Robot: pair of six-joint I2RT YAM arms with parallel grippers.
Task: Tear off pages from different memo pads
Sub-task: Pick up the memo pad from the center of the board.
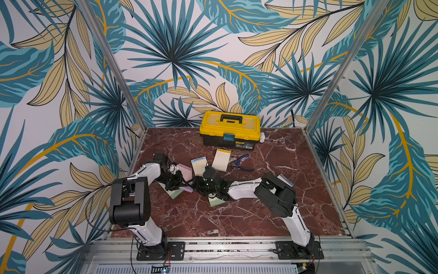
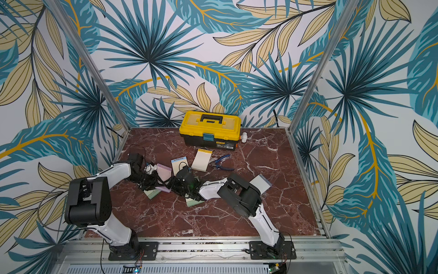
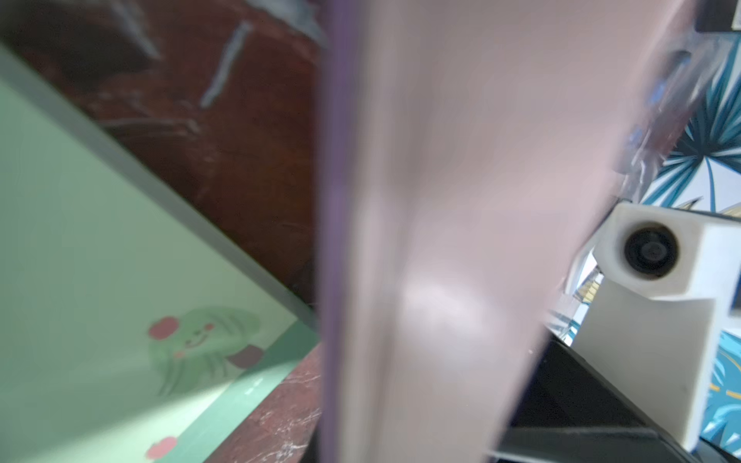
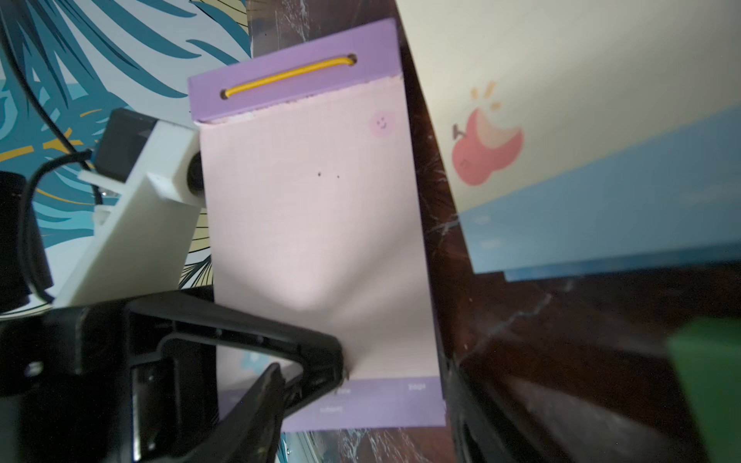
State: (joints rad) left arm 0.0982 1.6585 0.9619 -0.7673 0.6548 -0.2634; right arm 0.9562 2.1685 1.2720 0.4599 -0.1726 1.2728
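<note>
The pink-lilac memo pad [image 4: 312, 208], with a purple header and a yellow elastic band, lies between both arms in the right wrist view. My left gripper [image 4: 341, 371] is shut on the lower edge of its top pink page [image 3: 461, 200], which puckers at the pinch. The perforation shows a small tear at one header corner. My right gripper [image 1: 201, 186] sits at the pad's near end; its jaws are open. Other memo pads are a blue-bordered one [image 1: 199, 164], a cream one with a yellow header [image 1: 221, 160], two green ones [image 1: 174, 194] [image 1: 216, 201] and a grey-lavender one [image 2: 260, 183].
A yellow toolbox [image 1: 230, 129] stands at the back of the marble table [image 1: 272, 213], with a small white fitting [image 1: 262, 137] beside it. Blue-handled pliers [image 1: 240, 162] lie right of the cream pad. Patterned walls and metal posts close in three sides.
</note>
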